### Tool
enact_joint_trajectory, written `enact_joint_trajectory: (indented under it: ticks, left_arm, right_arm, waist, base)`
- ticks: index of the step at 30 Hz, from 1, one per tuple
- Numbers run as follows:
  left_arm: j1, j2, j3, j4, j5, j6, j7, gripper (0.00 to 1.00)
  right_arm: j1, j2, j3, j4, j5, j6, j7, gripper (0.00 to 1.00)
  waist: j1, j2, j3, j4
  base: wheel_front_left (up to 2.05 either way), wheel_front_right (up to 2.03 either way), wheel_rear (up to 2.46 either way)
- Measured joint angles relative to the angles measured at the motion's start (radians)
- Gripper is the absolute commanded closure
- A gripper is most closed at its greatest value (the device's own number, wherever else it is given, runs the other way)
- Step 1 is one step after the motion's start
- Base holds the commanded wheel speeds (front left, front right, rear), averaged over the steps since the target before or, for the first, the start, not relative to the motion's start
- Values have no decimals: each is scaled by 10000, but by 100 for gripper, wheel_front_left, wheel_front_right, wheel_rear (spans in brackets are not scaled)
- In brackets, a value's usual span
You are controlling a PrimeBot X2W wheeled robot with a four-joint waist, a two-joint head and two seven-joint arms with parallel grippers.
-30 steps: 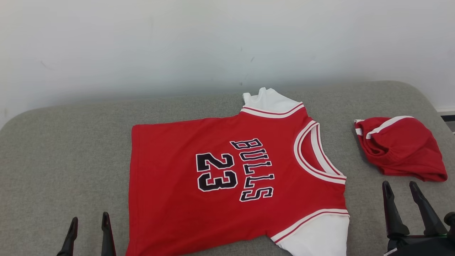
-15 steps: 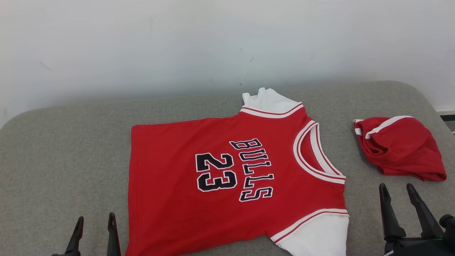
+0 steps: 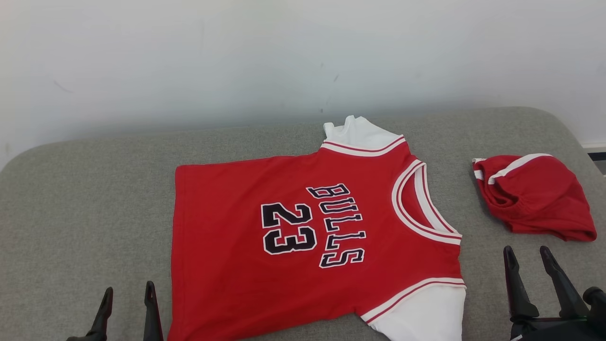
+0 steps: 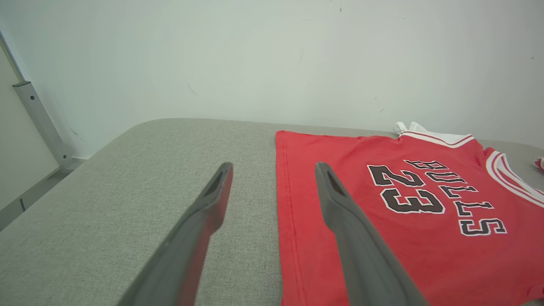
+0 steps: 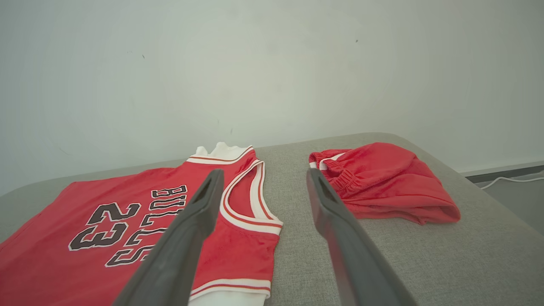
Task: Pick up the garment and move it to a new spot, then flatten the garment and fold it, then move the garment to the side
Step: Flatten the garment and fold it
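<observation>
- Head view: the red jersey (image 3: 227, 265) lies flat, print up, on the grey padded surface (image 3: 85, 213), filling the stretch between the two sets of jaws. Its long axis runs from one set to the other, with the hem at the left gripper (image 3: 129, 288) and the collar toward the right gripper (image 3: 526, 249). Both sets of jaws stand moderately wide and hold nothing. The left jaws sit just outside the hem edge. The right jaws stand off beyond the near white sleeve (image 3: 426, 312), with the bundled red shorts (image 3: 539, 199) ahead of them.
- Left wrist view: the hem seam runs straight ahead between the spread jaws, and the inner finger overlaps the red cloth in the picture. I cannot tell whether it touches.
- Right wrist view: the collar opening lies ahead of the inner finger and the shorts (image 5: 382, 191) ahead of the outer one, with bare surface between them.
- Judgement: the jersey looks flattened and not yet folded. The left arm is nearer, almost on the hem. The right arm must reach inward for the collar end and keep clear of the shorts.
</observation>
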Motion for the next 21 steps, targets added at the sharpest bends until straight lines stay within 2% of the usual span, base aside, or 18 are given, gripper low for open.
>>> enact_joint_trajectory:
  ticks: [6, 13, 15, 21]
  left_arm:
    - [-9, -52, 50, -2, 0, 0, 84, 0]
    - [-5, 102, -336, 232, 151, -35, 826, 0]
    - [-6, 224, -339, 313, 159, -194, 922, 0]
    - [-10, 337, -382, 382, 163, -282, 1340, 0]
  right_arm:
    - [-2, 17, 42, 105, 0, 2, 4, 0]
    - [-3, 8, 167, 290, 6, 10, 337, 0]
    - [-4, 6, 180, 305, 8, 10, 426, 0]
    - [-3, 4, 219, 318, 12, 10, 579, 0]
  waist:
    - [0, 0, 15, 46]
    - [0, 0, -44, 163]
    - [0, 0, -61, 180]
    - [0, -1, -95, 201]
  base:
    - [0, 0, 0]
    - [0, 0, 0]
    - [0, 0, 0]
    - [0, 0, 0]
